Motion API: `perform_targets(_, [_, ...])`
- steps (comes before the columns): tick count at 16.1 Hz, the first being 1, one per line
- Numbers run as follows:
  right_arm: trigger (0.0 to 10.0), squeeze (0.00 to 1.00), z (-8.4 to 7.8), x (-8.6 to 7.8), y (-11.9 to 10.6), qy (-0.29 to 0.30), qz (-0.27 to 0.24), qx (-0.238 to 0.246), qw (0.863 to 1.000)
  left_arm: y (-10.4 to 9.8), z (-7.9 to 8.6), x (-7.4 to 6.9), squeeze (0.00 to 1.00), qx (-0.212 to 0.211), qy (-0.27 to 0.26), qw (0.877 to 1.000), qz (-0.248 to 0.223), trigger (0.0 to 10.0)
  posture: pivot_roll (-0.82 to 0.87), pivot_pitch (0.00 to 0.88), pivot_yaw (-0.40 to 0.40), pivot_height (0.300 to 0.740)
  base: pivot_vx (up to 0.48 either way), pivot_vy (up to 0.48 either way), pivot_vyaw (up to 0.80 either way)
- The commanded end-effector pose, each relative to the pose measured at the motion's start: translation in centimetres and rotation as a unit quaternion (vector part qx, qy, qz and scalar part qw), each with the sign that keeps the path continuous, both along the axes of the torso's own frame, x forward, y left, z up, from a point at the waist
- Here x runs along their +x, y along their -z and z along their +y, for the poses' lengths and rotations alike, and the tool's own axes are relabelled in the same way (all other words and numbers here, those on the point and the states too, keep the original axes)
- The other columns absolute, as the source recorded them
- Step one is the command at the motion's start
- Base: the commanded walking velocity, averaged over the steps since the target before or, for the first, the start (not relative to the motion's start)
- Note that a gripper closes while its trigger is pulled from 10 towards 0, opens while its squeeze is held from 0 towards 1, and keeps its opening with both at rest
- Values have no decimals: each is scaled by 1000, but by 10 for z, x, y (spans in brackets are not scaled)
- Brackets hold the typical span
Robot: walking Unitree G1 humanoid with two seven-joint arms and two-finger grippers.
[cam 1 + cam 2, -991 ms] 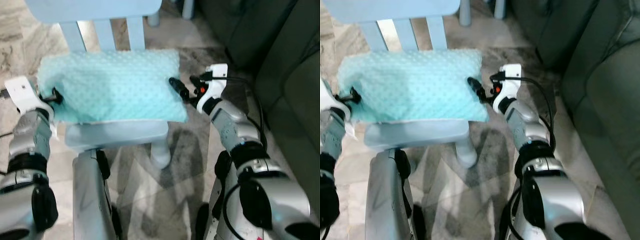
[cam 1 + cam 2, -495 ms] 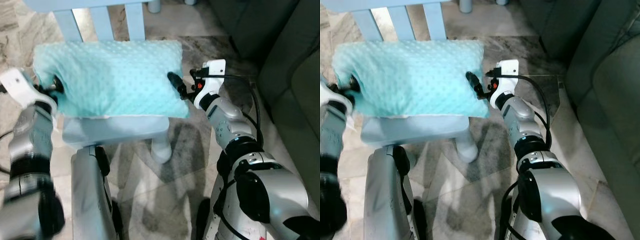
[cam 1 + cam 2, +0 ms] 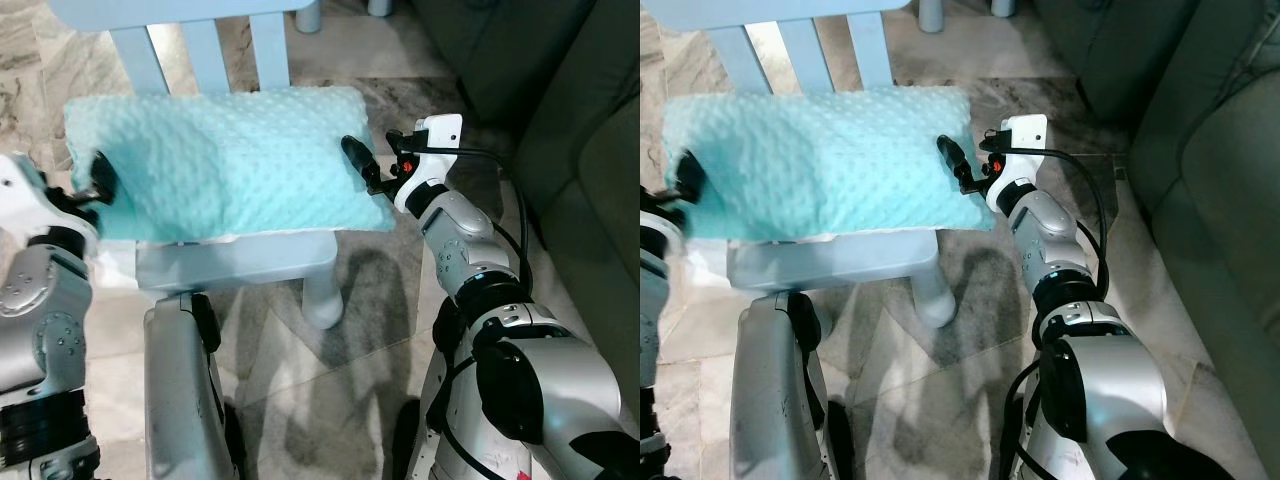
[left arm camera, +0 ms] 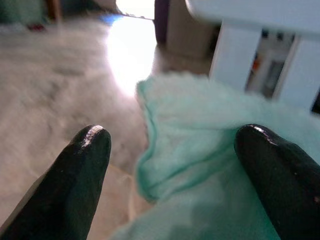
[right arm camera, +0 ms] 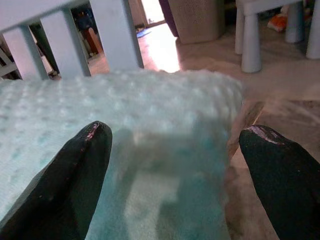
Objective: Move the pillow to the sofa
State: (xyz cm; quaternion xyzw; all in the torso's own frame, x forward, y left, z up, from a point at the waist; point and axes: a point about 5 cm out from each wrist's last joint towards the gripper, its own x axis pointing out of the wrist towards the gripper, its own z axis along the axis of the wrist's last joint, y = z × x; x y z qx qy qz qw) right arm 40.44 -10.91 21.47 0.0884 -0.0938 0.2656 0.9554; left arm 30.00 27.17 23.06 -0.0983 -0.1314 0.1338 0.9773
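Observation:
A teal dotted pillow [image 3: 220,165] lies across the seat of a small light-blue chair [image 3: 235,265]. My left gripper [image 3: 100,172] is at the pillow's left end, open. In the left wrist view, its fingers [image 4: 85,160] straddle a folded corner of the pillow [image 4: 200,165]. My right gripper [image 3: 362,165] is at the pillow's right end, open. The right wrist view has the pillow's edge [image 5: 165,140] lying between its spread fingers [image 5: 75,175]. The dark grey-green sofa [image 3: 590,130] stands to the right.
The chair's back slats [image 3: 205,55] rise just behind the pillow. Marble floor [image 3: 370,290] separates the chair from the sofa. A white stool [image 5: 250,40] and a woven basket [image 5: 200,20] stand farther off. My own legs [image 3: 185,400] are below the seat.
The camera has shifted a little. My left wrist has swung outward and higher, its fingers still at the pillow's left end. The right gripper stays at the right end.

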Motion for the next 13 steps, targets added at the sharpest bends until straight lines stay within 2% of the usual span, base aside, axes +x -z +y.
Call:
perform_targets(1, [10000, 0, 2, -1, -1, -7, -8, 4, 1000, -12, 11, -9, 0, 18, -34, 999, -22, 10000, 42, 253, 19, 334, 0, 0, 0])
perform_targets(3, [10000, 0, 2, -2, 4, -3, -3, 9, 1000, -28, 19, -11, 0, 34, -56, 997, -38, 10000, 49, 240, 21, 334, 0, 0, 0])
perform_targets(4, [10000, 0, 3, -2, 5, -4, -4, 9, 1000, -32, 21, -11, 0, 64, -63, 995, -38, 10000, 47, 230, 24, 334, 0, 0, 0])
perform_targets(5, [10000, 0, 3, -3, 5, -6, -4, 8, 1000, -31, 22, -10, 0, 65, -63, 995, -29, 10000, 48, 221, 24, 334, 0, 0, 0])
perform_targets(6, [10000, 0, 2, -3, 6, -7, -3, 8, 1000, -27, 23, -7, 0, 43, -61, 997, -14, 10000, 50, 214, 24, 334, 0, 0, 0])
perform_targets(8, [10000, 0, 2, -3, 7, -10, -1, 11, 1000, -13, 19, 2, 0, -39, -30, 999, 16, 10000, 46, 204, 25, 334, 0, 0, 0])
perform_targets(10, [10000, 0, 4, -4, 8, -23, 2, 14, 1000, 4, 14, 16, 0, -120, 15, 991, 52, 10000, 33, 196, 27, 334, 0, 0, 0])
perform_targets(13, [10000, 0, 4, -5, 9, -30, 2, 14, 999, 8, 24, 37, 0, -164, 19, 984, 71, 10000, 23, 197, 31, 334, 0, 0, 0])
